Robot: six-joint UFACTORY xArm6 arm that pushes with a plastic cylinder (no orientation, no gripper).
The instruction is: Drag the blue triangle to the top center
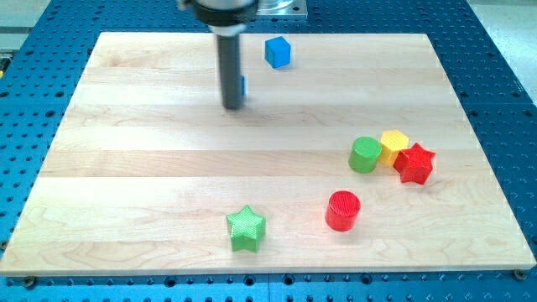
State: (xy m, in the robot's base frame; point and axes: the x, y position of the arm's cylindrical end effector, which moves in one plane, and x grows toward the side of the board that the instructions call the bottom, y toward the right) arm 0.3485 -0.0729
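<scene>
My tip (232, 106) rests on the wooden board (151, 193) near the view's top, left of centre. A blue block (242, 85), the blue triangle, is almost wholly hidden behind the rod; only a thin blue sliver shows at the rod's right edge, so its shape cannot be made out. The tip stands just in front of that block, touching or nearly touching it.
A blue cube (278, 52) sits at the top centre, to the right of the rod. A green cylinder (365, 155), a yellow block (393, 146) and a red star (414, 163) cluster at the right. A red cylinder (342, 210) and a green star (246, 227) lie near the bottom.
</scene>
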